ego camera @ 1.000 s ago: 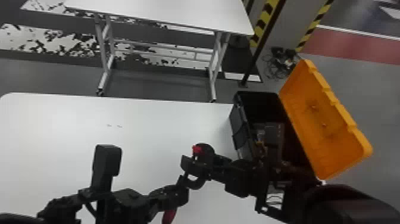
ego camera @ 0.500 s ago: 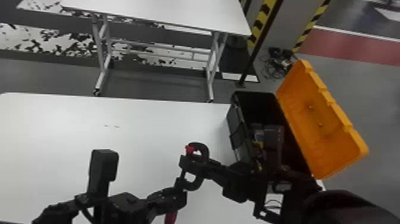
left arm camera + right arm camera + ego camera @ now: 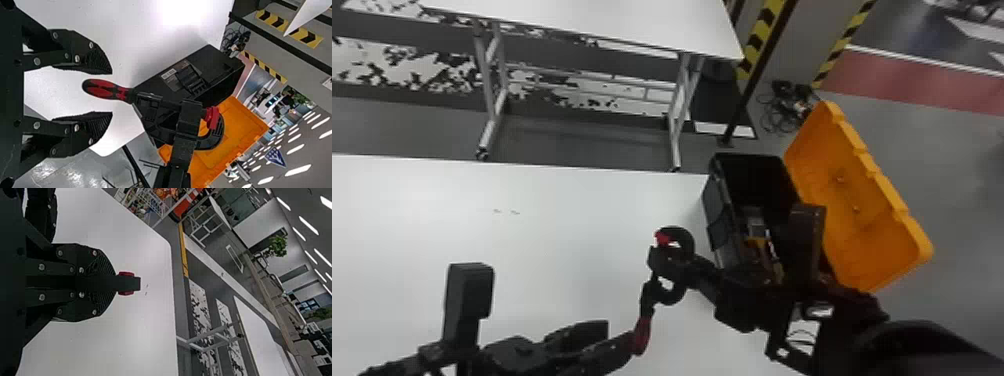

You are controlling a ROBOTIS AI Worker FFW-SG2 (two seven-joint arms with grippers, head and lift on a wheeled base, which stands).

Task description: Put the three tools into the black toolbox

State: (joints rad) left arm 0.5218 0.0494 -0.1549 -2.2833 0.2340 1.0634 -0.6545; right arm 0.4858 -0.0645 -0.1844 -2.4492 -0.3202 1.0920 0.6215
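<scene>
Lower centre of the head view: right gripper closed on black-and-red clamp. Left gripper open, clamp's handle showing between its fingertips. Right of centre, black toolbox, orange lid open; tool inside.

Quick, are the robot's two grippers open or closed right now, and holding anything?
Left gripper: open, holding nothing.
Right gripper: closed on the clamp.

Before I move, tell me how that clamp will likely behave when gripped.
The clamp looks stiff, with its thick curved frame. Its rounded handle may roll in a loose grip. Held there, it could tip, since the frame extends beyond.
</scene>
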